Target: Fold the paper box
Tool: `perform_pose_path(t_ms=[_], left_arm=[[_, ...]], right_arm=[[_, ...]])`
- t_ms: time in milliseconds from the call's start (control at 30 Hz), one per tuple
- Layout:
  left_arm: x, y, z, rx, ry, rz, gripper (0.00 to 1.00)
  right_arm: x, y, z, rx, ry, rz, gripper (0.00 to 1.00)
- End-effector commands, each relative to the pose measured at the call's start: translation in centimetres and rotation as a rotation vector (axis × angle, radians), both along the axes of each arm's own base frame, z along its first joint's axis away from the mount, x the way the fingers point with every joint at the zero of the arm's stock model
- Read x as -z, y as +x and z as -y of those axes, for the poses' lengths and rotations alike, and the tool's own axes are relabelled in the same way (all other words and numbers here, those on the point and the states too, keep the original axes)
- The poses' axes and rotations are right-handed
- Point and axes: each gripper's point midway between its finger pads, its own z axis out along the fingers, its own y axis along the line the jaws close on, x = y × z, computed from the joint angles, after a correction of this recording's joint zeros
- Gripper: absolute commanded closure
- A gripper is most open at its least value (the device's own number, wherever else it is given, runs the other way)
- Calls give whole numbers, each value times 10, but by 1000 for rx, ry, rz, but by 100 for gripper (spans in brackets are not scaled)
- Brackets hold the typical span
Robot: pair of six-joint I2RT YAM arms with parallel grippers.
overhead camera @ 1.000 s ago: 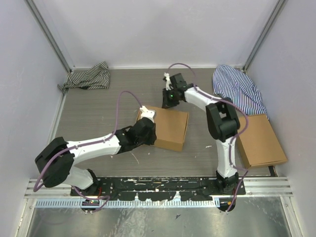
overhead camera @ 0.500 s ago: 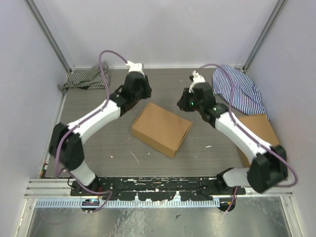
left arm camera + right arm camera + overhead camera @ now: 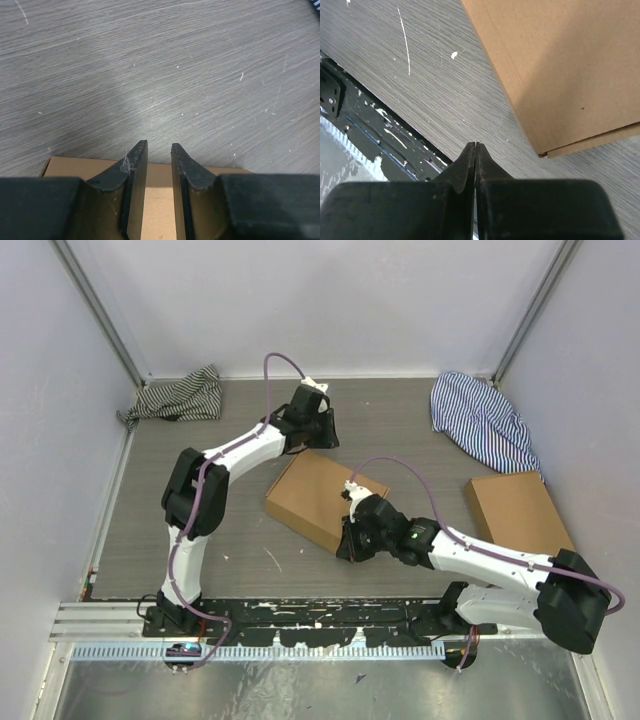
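The paper box (image 3: 322,496) is a closed, shallow brown cardboard box lying flat mid-table, turned at an angle. My left gripper (image 3: 316,440) hovers at its far edge. In the left wrist view its fingers (image 3: 135,165) stand a narrow gap apart over the box's edge (image 3: 65,167) with nothing between them. My right gripper (image 3: 344,546) is at the box's near right corner, low over the table. In the right wrist view it (image 3: 476,145) is shut and empty, beside the box corner (image 3: 560,65) and apart from it.
A striped cloth (image 3: 178,395) lies at the far left and a blue striped cloth (image 3: 482,420) at the far right. A smooth flat cardboard rectangle (image 3: 520,515) lies at the right. The black base rail (image 3: 320,615) runs along the near edge.
The left gripper has moved from the left side of the box onto its far edge. The right gripper has come from the far right to the box's near right corner. The box turned a second ago.
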Motion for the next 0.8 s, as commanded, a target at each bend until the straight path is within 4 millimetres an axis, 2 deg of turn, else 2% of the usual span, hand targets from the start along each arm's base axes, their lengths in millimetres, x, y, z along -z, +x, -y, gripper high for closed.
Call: perform_pose_path(t_ms=[0,100,233,300,400,533,633,767], left_arm=[[-6,-7,8,50,-55,-14,68],[6,-13,6,59,-45,-41,73],[25,-25,-2,64,-11,-81,82],[35,-32,-10,57,18,-100,84],[48,-42,-25,37,68,-112,85],[53,-47,-34,35,98,-115,85],[53,-47,-35,32,107,-115,86],[48,-41,-33,30,110,-106,85]], right_arm=[[-12,9,-11,44,42,19,97],[3,8,-9,46,-37,7,97],[24,23,11,138,-195,19,97],[26,31,18,179,-245,38,97],[19,42,22,233,-268,76,97],[10,52,24,278,-277,112,97],[12,50,22,273,-273,101,97],[21,35,28,273,-254,54,98]])
